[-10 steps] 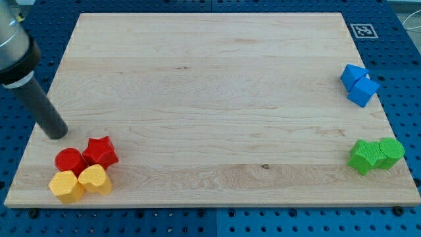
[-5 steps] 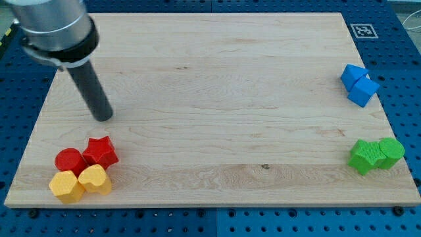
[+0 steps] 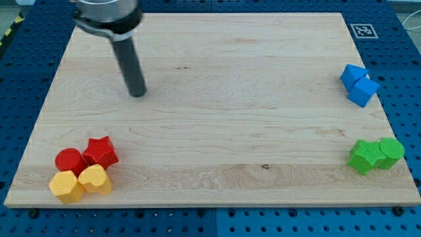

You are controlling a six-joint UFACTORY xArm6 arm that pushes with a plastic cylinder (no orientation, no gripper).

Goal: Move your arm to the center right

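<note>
My tip (image 3: 137, 93) rests on the wooden board (image 3: 217, 72) in its upper left part, well above the red and yellow blocks. At the view's bottom left sit a red star (image 3: 100, 151), a red cylinder (image 3: 69, 160), a yellow hexagon (image 3: 66, 186) and a yellow heart (image 3: 96, 179), bunched together. At the right edge sit two blue blocks (image 3: 358, 84) touching each other. Below them a green star-like block (image 3: 365, 156) touches a green cylinder (image 3: 391, 152).
A black-and-white marker tag (image 3: 361, 30) sits at the board's top right corner. The board lies on a blue perforated table (image 3: 404, 59).
My tip has slid from the left edge near the red star up and to the right, further into the board. No block has moved.
</note>
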